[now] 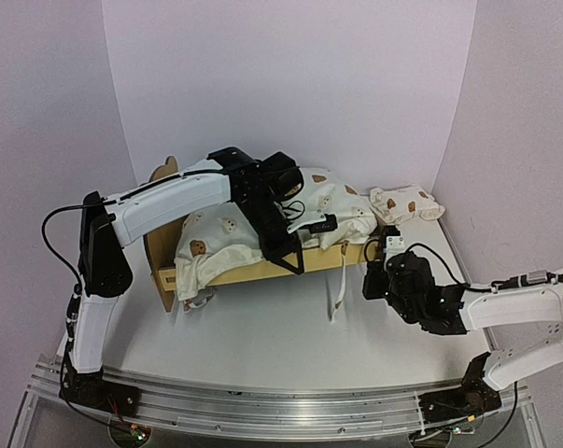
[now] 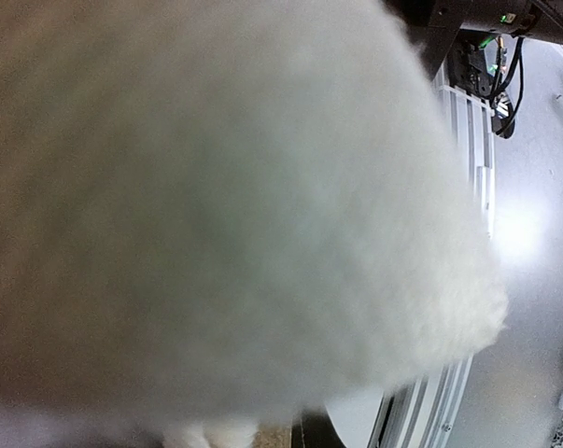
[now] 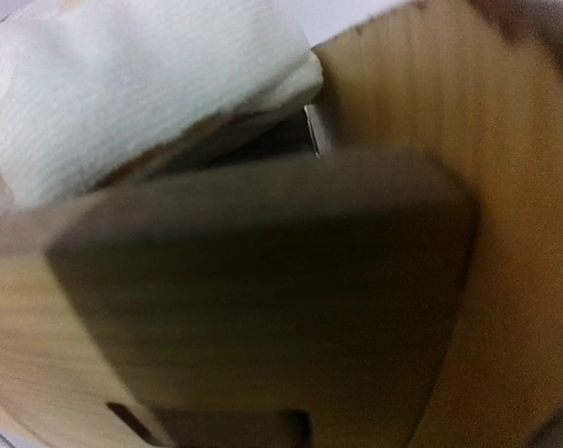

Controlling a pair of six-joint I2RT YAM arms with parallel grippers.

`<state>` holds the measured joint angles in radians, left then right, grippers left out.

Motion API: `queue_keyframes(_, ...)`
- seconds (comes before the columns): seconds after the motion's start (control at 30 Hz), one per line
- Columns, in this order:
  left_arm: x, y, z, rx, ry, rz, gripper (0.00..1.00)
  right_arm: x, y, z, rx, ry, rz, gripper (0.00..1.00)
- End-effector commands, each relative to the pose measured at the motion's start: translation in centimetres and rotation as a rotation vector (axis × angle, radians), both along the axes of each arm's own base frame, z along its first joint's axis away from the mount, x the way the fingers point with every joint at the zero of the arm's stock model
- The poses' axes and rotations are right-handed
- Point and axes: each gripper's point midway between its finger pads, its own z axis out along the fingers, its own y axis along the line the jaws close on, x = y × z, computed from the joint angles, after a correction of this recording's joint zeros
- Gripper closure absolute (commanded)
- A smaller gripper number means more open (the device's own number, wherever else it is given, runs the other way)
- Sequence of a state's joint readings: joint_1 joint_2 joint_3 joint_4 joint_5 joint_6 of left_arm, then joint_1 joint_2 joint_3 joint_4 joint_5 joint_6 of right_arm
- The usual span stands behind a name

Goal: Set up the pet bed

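- The left tool point(image 1: 293, 262) hangs over the cushion point(image 1: 223, 233) at the near rail. Cloth fills its wrist view, so I cannot tell its opening or whether it has a hold.
- The right tool point(image 1: 375, 265) sits at the foot end of the pet bed point(image 1: 253, 273); its opening is equally unclear.
- The bed stands mid-desk point(image 1: 281, 345), with the cushion bunched and spilling over the near side.
- Likely best: steady the frame and draw the cushion flat inside the rails, slowly.
- The pillow point(image 1: 407, 203) lies beyond the foot end.

Pale lilac walls point(image 1: 290, 84) enclose three sides — 9, 12, 3 o'clock. White tabletop point(image 1: 262, 345) — aluminium rail point(image 1: 290, 411) along 6 o'clock edge.
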<state>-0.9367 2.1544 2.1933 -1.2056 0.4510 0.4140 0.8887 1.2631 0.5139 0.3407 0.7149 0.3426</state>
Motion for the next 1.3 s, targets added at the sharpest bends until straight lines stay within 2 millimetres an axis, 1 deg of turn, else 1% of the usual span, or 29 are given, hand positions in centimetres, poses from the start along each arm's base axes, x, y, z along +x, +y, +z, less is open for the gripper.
queue_keyframes(0.0, 2.4, -1.0, 11.0, -0.271, -0.289, -0.005, 1.0, -0.7, -0.5, -0.4, 0.068, 0.02, 0.005, 1.0)
queue_keyframes(0.03, 3.3, -0.6, 10.7, -0.264, -0.307, 0.014, 1.0, -1.2, -0.8, -0.9, 0.068, 0.051, 0.009, 1.0)
queue_keyframes(0.07, 4.6, 0.0, 10.6, -0.256, -0.33, 0.041, 1.0, -2.1, -1.4, -2.2, 0.028, 0.122, 0.014, 1.0)
queue_keyframes(0.1, 5.8, 0.6, 10.3, -0.249, -0.344, 0.06, 1.0, -2.8, -1.6, -2.8, 0.013, 0.17, 0.023, 1.0)
queue_keyframes(0.13, 6.9, 1.2, 10.0, -0.24, -0.364, 0.076, 1.0, -3.8, -1.5, -3.4, -0.001, 0.232, 0.06, 1.0)
queue_keyframes(0.17, 7.6, 1.6, 9.7, -0.232, -0.383, 0.082, 1.0, -5.0, -1.8, -4.4, -0.034, 0.303, 0.091, 1.0)
queue_keyframes(0.2, 8.1, 2.0, 9.1, -0.218, -0.397, 0.08, 1.0, -5.9, -1.8, -5.0, -0.044, 0.346, 0.121, 1.0)
queue_keyframes(0.3, 9.1, 2.6, 7.4, -0.184, -0.449, 0.061, 1.0, -8.4, -1.0, -6.4, -0.026, 0.46, 0.236, 1.0)
queue_keyframes(0.37, 9.4, 2.9, 5.5, -0.157, -0.47, 0.04, 1.0, -9.4, -0.3, -6.9, -0.015, 0.513, 0.282, 1.0)
queue_keyframes(0.4, 9.6, 3.1, 4.7, -0.143, -0.478, 0.033, 1.0, -9.6, 0.0, -7.2, -0.012, 0.534, 0.297, 1.0)
queue_keyframes(0.5, 10.3, 3.9, 1.2, -0.092, -0.493, 0.01, 1.0, -9.9, 1.2, -7.9, -0.009, 0.583, 0.338, 1.0)
queue_keyframes(0.53, 10.6, 4.1, 0.2, -0.077, -0.51, -0.001, 1.0, -10.0, 1.7, -8.4, -0.012, 0.609, 0.355, 1.0)
queue_keyframes(0.63, 11.0, 5.0, -3.1, -0.02, -0.524, -0.037, 1.0, -10.5, 3.3, -9.3, -0.013, 0.678, 0.414, 1.0)
queue_keyframes(0.7, 11.2, 5.7, -5.0, 0.015, -0.53, -0.055, 1.0, -10.8, 4.2, -9.5, -0.01, 0.708, 0.451, 1.0)
queue_keyframes(0.8, 11.4, 6.7, -7.3, 0.057, -0.541, -0.081, 1.0, -11.3, 5.4, -9.1, 0.008, 0.729, 0.511, 1.0)
queue_keyframes(0.87, 11.3, 7.1, -8.0, 0.069, -0.55, -0.094, 1.0, -11.5, 5.8, -8.6, 0.018, 0.733, 0.534, 1.0)
queue_keyframes(0.9, 11.1, 7.1, -8.0, 0.064, -0.549, -0.099, 0.96, -11.6, 5.9, -8.3, 0.023, 0.739, 0.542, 1.0)
queue_keyframes(0.97, 10.6, 7.0, -7.5, 0.044, -0.539, -0.108, 0.78, -12.0, 6.3, -7.8, 0.037, 0.758, 0.56, 1.0)
queue_keyframes(1.0, 10.3, 6.9, -7.0, 0.027, -0.531, -0.114, 0.69, -12.1, 6.7, -7.3, 0.054, 0.768, 0.572, 1.0)
queue_keyframes(1.03, 9.9, 6.8, -6.3, 0.005, -0.526, -0.12, 0.62, -12.2, 7.2, -6.5, 0.076, 0.776, 0.588, 1.0)
queue_keyframes(1.13, 8.5, 6.2, -3.3, -0.085, -0.519, -0.149, 0.46, -13.0, 9.2, -4.4, 0.161, 0.829, 0.653, 1.0)
queue_keyframes(1.17, 8.0, 6.1, -2.0, -0.124, -0.523, -0.159, 0.4, -13.2, 9.6, -3.8, 0.182, 0.843, 0.666, 1.0)
queue_keyframes(1.2, 7.5, 6.0, -1.1, -0.154, -0.524, -0.167, 0.36, -13.4, 10.0, -3.4, 0.203, 0.86, 0.67, 1.0)
queue_keyframes(1.27, 6.5, 5.9, 0.3, -0.208, -0.517, -0.179, 0.31, -13.5, 10.3, -3.1, 0.248, 0.893, 0.645, 1.0)
